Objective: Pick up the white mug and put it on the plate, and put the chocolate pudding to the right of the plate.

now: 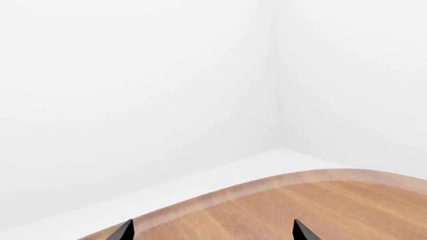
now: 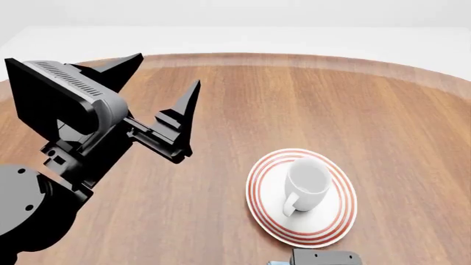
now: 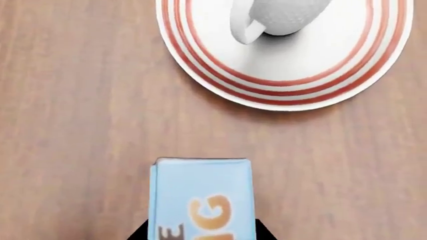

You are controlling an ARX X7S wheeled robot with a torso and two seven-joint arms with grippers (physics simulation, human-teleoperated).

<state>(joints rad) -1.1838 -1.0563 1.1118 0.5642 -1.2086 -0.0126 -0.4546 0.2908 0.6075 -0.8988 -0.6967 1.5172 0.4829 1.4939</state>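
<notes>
head: high, looks forward-down over table (image 2: 309, 94), plate (image 2: 259, 190) near its lower edge | right wrist: close, straight down on table, near side of plate (image 3: 280, 97) | left wrist: low, faces table edge (image 1: 320, 200) and wall corner, away from plate | shared: head+right wrist both see plate

Red-ringed white plate (image 2: 274, 221), white mug (image 2: 308, 185), light-blue pudding carton (image 3: 202, 195).
</notes>
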